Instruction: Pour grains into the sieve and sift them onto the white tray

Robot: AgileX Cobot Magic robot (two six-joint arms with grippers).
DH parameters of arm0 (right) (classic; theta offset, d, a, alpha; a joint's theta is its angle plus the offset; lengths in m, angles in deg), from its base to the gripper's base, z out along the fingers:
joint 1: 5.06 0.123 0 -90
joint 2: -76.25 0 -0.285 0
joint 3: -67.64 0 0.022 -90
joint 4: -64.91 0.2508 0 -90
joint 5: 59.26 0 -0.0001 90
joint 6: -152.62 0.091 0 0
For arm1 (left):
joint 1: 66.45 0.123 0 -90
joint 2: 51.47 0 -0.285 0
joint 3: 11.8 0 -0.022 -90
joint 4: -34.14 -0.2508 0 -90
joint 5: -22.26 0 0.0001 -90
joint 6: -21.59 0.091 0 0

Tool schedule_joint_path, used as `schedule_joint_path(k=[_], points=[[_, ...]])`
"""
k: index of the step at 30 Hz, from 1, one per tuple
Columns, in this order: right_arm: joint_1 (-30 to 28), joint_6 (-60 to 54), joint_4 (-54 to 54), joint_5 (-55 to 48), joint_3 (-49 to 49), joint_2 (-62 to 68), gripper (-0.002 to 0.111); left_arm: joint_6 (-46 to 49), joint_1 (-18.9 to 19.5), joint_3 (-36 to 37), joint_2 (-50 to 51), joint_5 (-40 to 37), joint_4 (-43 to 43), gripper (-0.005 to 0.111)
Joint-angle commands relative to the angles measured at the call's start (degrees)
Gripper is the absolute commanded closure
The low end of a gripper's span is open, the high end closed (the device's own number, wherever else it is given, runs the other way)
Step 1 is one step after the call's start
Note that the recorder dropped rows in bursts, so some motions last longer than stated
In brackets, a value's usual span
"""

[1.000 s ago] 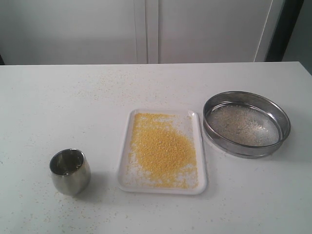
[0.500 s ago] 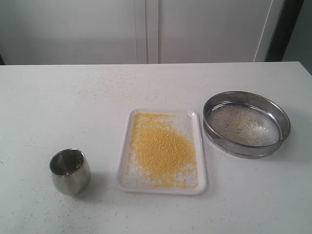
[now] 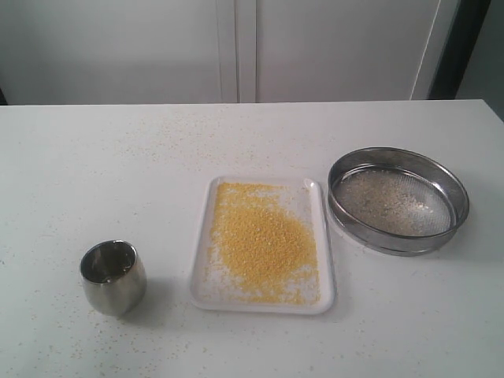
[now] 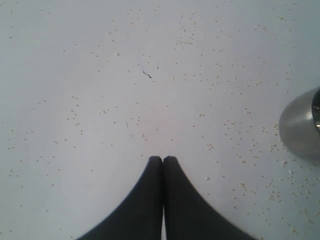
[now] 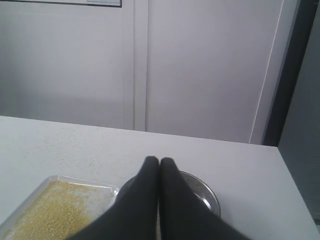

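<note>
Nothing's been moved since the earlier frames, everything is parked exactly where it was. The grains [image 3: 262, 242] are spread in a loose heap on the tray [image 3: 329, 268], which is set about mid-width on the counter [image 3: 118, 157], closer to its near edge. The sieve [image 3: 387, 241] is put down just beside the tray, towards the counter's right edge. Only some pale leftovers are seen on its mesh, so the sifting looks done and it's probably been set aside there on purpose. The cup [image 3: 114, 277] is left upright near the near-left corner and looks empty. Stray grains are scattered over the counter. The left gripper [image 4: 163, 159] is held above bare counter near the cup, fingers pressed together, nothing gripped. Same for the right gripper [image 5: 159, 160], pinched closed and raised in front of the sieve.
</note>
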Motion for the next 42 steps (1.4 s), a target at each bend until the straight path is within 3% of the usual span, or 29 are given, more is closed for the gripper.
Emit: schedule_joint_path(k=[1,20,42], points=[[0.2,0.3,-2.2,3.3,3.1,-0.7,0.108,-0.1,0.1,-0.2,-0.5,-0.6,0.1,0.107],[0.2,1.4,-2.5,3.9,18.7,-10.6,0.108,-0.1,0.1,-0.2,-0.5,-0.6,0.1,0.107],[0.2,1.4,-6.5,7.7,30.9,-11.3,0.108,-0.1,0.1,-0.2,-0.5,-0.6,0.1,0.107]])
